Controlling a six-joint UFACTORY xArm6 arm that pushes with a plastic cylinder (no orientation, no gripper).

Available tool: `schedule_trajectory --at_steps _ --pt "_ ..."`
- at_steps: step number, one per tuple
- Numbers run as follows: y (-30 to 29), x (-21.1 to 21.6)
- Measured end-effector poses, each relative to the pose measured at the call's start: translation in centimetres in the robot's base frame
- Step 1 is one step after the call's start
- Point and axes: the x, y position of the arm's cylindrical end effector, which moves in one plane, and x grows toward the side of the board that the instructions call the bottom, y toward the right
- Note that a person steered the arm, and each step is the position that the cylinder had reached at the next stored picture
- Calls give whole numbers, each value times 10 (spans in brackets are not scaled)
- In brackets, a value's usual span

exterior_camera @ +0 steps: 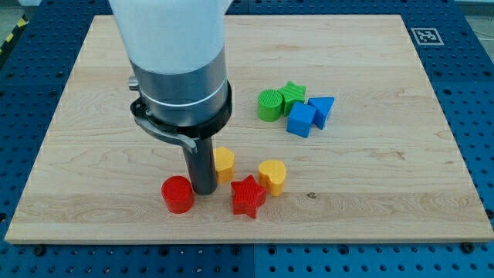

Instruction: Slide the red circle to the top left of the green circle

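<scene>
On a pale wooden board laid over blue perforated matting, our arm's white and grey housing fills the upper left of the frame, and my tip rests on the board in the lower left-centre. We carry no gripper, only the dark rod, so nothing is held. The red circle sits just left of my tip, close enough that we cannot tell whether they touch. Behind the rod on its right is a yellow block, with a red star and a second yellow block further right. The green circle lies well apart, upper right of centre, beside a green star, a blue cube and a blue triangle. A black-and-white marker tag lies just outside the board's upper right corner; no writing is legible.
</scene>
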Motion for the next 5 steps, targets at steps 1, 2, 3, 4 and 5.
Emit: schedule_trajectory --at_steps 1,2,3,4,5 --pt "2 22" --pt "1 49" --pt "-27 52" --pt "-56 24" --pt "-64 -37"
